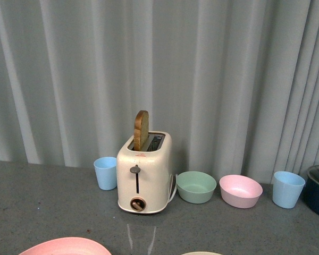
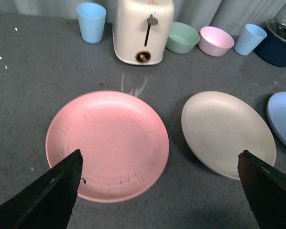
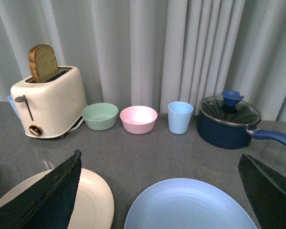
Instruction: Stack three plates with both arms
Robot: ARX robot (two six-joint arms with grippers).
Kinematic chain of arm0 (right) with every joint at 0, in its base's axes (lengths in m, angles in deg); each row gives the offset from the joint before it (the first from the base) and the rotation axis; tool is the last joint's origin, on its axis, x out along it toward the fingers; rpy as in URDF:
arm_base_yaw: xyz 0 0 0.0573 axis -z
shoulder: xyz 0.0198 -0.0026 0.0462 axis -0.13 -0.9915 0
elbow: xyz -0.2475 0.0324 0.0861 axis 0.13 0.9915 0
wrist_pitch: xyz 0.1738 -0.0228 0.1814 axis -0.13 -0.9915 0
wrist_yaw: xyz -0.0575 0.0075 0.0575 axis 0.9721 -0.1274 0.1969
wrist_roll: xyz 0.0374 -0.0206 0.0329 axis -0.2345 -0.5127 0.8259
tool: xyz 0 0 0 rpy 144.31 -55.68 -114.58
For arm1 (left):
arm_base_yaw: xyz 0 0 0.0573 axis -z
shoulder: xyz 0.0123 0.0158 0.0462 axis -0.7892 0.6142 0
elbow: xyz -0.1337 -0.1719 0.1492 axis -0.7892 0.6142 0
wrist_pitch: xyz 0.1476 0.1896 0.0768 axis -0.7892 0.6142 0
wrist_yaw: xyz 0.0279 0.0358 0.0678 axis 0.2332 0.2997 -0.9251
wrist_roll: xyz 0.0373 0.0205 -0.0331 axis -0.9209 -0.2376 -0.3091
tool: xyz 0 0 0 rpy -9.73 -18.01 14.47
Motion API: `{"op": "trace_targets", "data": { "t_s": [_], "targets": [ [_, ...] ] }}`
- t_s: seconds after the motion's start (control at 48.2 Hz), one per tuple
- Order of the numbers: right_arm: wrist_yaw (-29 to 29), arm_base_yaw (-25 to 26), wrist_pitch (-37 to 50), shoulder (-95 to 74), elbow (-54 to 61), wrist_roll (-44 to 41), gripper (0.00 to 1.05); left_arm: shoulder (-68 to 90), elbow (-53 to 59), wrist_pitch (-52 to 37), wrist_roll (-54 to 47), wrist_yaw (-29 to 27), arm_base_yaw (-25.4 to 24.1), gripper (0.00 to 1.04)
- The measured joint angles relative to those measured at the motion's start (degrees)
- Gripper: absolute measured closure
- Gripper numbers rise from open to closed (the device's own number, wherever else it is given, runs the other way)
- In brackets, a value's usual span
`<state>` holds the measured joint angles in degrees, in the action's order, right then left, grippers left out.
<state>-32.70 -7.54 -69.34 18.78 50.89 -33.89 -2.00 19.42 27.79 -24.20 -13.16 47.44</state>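
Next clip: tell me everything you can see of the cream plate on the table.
The cream plate is large, round and shallow, off-white with a matte finish that looks like plastic and a low raised rim. It lies flat, right way up and empty, on the grey table, in front of the bowls and cups. It sits between the pink plate and the light blue plate, with bare table showing on both sides. Only the table touches it; it is not stacked yet.

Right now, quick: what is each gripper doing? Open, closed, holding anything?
Left gripper: open, holding nothing; the pink plate lies in front of it.
Right gripper: open, holding nothing; the light blue plate lies in front of it.
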Motion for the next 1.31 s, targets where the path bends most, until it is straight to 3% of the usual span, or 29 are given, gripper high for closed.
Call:
{"op": "trace_targets", "data": {
  "t_s": [0.124, 0.394, 0.581, 1.307],
  "targets": [
    [0.0, 0.0, 0.0, 0.0, 0.0, 0.0, 0.07, 24.4, -12.6, -6.6, -5.2, 0.0, -0.2, 0.07],
    [0.0, 0.0, 0.0, 0.0, 0.0, 0.0, 0.07, 56.0, -37.4, 8.1, -17.8, -3.6, -1.7, 0.07],
    [0.0, 0.0, 0.0, 0.0, 0.0, 0.0, 0.07, 68.8, -49.1, 14.6, -23.0, -6.1, -3.1, 0.07],
    [0.0, 0.0, 0.0, 0.0, 0.0, 0.0, 0.07, 84.5, -53.7, 15.1, -28.9, -5.9, -7.2, 0.07]
  ]
}}
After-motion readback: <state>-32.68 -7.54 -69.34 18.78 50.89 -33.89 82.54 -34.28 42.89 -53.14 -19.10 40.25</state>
